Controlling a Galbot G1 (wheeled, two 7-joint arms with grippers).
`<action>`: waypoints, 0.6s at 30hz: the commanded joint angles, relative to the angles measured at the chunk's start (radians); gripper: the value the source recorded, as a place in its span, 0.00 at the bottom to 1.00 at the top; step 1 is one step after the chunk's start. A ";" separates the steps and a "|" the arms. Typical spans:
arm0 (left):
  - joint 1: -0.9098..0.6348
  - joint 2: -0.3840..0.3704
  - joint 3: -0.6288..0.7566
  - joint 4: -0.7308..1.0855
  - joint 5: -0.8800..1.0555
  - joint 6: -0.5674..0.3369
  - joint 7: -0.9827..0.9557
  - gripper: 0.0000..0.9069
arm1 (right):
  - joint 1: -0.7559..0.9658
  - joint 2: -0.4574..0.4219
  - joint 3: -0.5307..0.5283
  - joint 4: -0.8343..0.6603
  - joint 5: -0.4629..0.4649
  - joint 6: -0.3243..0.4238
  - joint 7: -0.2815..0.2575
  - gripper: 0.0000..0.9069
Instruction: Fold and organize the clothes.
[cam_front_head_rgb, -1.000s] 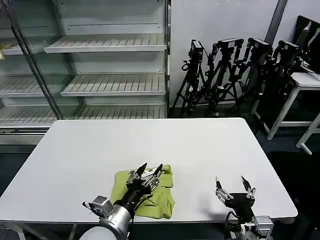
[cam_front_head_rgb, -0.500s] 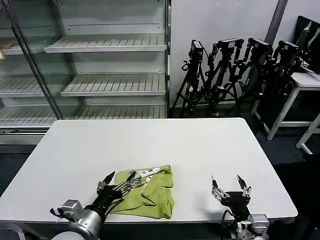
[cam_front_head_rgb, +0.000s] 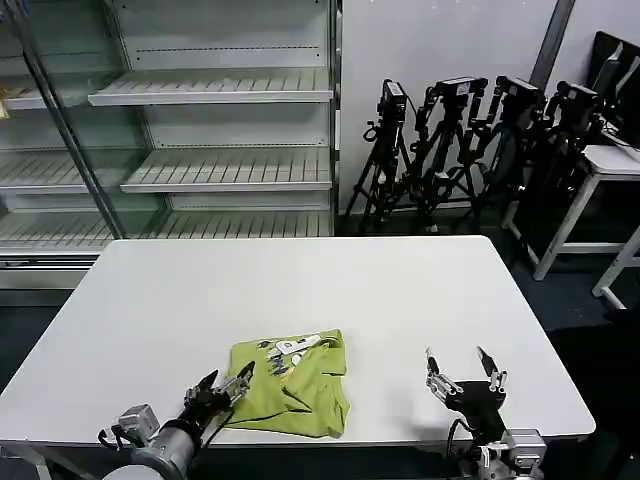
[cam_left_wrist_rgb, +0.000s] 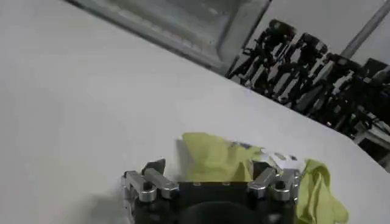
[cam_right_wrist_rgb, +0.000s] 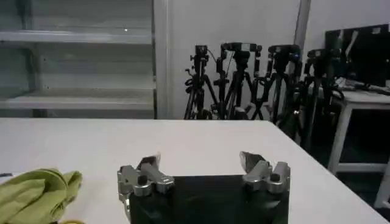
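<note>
Pincers (cam_front_head_rgb: 222, 385) (cam_front_head_rgb: 465, 368) low at table edge, spread wide, flanking folded shirt (cam_front_head_rgb: 295, 385)

shirt (cam_right_wrist_rgb: 38, 193) wholly in frame | print (cam_front_head_rgb: 290, 348) too small to read

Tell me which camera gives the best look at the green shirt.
The head view: the whole shirt lies folded near the table's front edge, printed graphic facing up. The left wrist view catches bunched folds beyond the left gripper; the right wrist view sees one corner.
</note>
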 joint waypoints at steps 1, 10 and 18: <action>-0.011 -0.021 0.045 0.032 0.021 -0.011 0.029 1.00 | -0.007 0.001 0.018 0.017 0.003 0.001 0.000 1.00; -0.048 -0.024 0.065 0.060 -0.004 -0.063 0.035 0.03 | -0.030 0.014 0.031 0.042 -0.001 0.000 0.001 1.00; -0.053 -0.042 0.058 0.082 -0.078 -0.081 0.036 0.03 | -0.043 0.017 0.044 0.061 0.000 -0.002 0.001 1.00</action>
